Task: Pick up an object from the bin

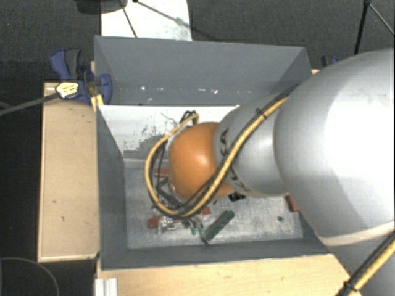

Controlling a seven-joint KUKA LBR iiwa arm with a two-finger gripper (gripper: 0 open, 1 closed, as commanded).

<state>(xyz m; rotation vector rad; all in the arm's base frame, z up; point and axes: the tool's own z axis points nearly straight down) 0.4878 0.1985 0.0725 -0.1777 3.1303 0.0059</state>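
You find the claw (174, 217) low in the bin (111, 184), tucked under the arm's orange cover (191, 162) and its looped cables (151, 165) — whether it is wide or narrow you cannot tell, nor whether it holds anything. Right beneath it, at the lower centre of the frame, a small heap of bits (168, 224) lies on the bin floor, with a reddish piece (152, 222) at its left edge. Just right of the heap a dark long piece (218, 224) lies slantwise — its lower end nearest the heap. Farther right a tiny speck (279, 219) sits well apart, and a red scrap (162, 174) shows left of the cover.
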